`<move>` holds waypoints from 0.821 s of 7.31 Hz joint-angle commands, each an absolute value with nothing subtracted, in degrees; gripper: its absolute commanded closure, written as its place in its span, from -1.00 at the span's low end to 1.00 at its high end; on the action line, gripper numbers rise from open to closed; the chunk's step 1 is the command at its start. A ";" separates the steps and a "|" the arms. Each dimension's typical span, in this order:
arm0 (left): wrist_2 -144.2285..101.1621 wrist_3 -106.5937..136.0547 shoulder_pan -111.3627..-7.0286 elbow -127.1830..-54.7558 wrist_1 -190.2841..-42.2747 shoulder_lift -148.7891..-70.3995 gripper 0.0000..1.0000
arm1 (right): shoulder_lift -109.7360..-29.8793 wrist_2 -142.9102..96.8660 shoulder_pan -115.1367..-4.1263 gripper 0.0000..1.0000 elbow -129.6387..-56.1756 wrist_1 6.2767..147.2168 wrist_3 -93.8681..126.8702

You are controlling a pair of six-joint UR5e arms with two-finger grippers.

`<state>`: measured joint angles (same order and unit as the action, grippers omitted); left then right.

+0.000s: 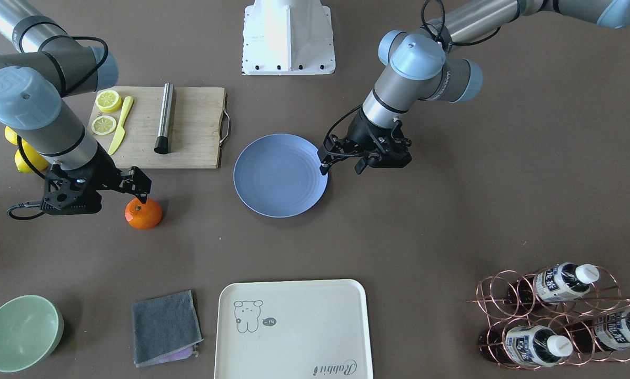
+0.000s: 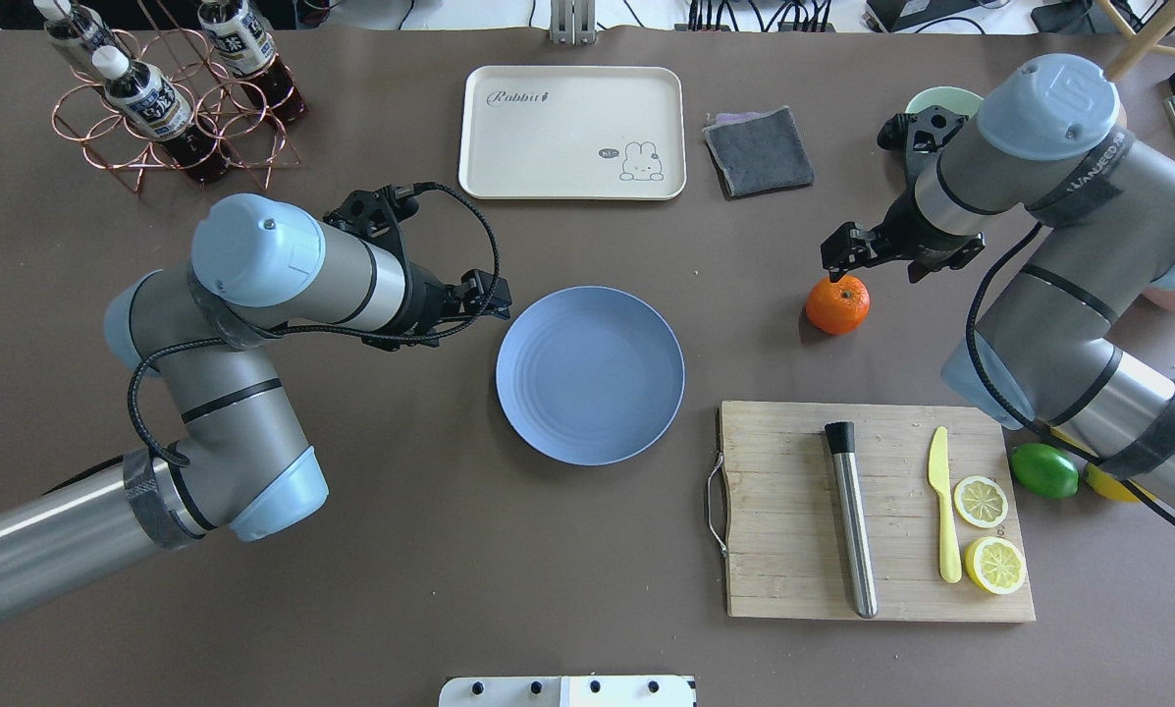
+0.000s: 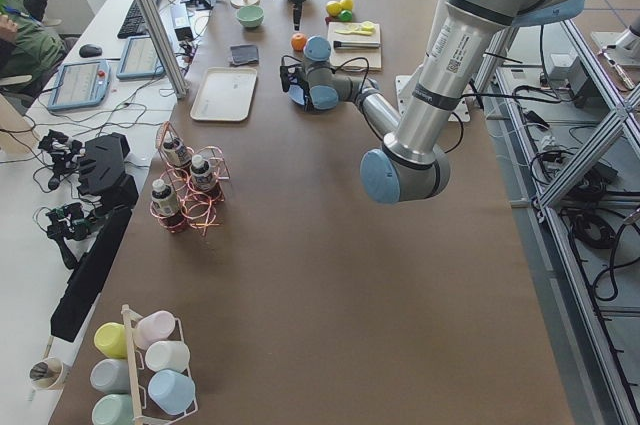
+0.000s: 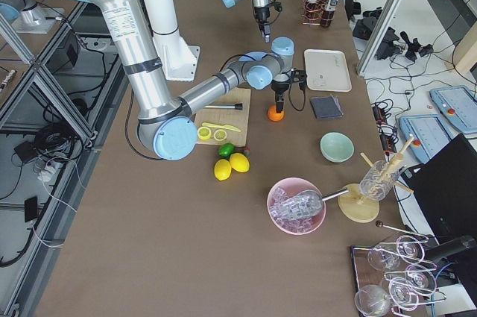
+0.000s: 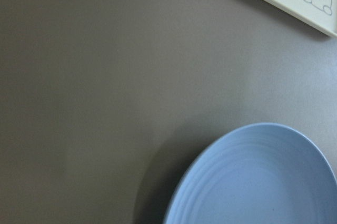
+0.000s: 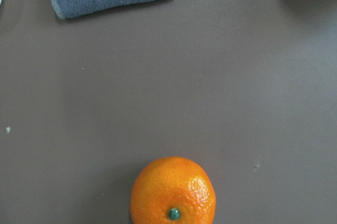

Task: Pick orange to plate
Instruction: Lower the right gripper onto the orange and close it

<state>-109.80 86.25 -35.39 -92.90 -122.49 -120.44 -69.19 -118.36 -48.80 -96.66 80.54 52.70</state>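
Though neither wrist cam catches its own fingers, the front and overhead views show the right gripper (image 2: 872, 265) w/ jaws spread and gripping nothing. Fingertips touching the orange (image 1: 143, 213) or clear of it, can't tell. The orange rests on the brown table (image 1: 425, 221), on the robot's right side. It is near the far edge of the bamboo cutting board (image 2: 793, 511) and well apart from the plate (image 2: 590, 374). Its stem dimple points up toward the wrist cam. The fruit is near-round, so no real long axis.

Left gripper (image 1: 341, 167): fingers also apart, nothing btwn them, hanging just beside the plate's rim on the robot's left. The plate lies flat mid-table, its whole ringed blue face showing.

Other containers:
- Pale green bowl (image 1: 20, 331), plain green inside on show.
- Cream tray (image 1: 293, 316) w/ a cartoon print and "Rabbit" lettering.
- Copper wire rack (image 1: 499, 295) w/ three white-capped bottles (image 1: 557, 281) in its rings.
- Pink bowl (image 4: 297, 205), seen from the right-side view, holds clear glassy stuff; can't tell what.

On the board: two lemon halves (image 2: 981, 502), a yellow knife (image 2: 943, 511) and a steel rod (image 2: 852, 520) w/ a black tip. A grey cloth (image 1: 165, 326) lies btwn tray and green bowl. A lime (image 2: 1043, 471) and whole lemons (image 4: 231, 164) sit beside the board.
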 commanded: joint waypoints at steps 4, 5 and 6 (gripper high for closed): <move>-110.57 83.06 -37.09 -92.90 -122.43 -119.71 -0.96 | -68.29 -113.91 -44.65 -1.00 -88.69 73.83 54.84; -110.57 82.97 -37.18 -92.81 -122.34 -119.71 -0.96 | -68.38 -113.99 -44.56 -0.96 -88.77 73.83 55.45; -110.65 82.27 -37.53 -92.81 -122.34 -119.71 -0.96 | -68.20 -113.56 -43.95 -0.39 -88.68 73.74 55.72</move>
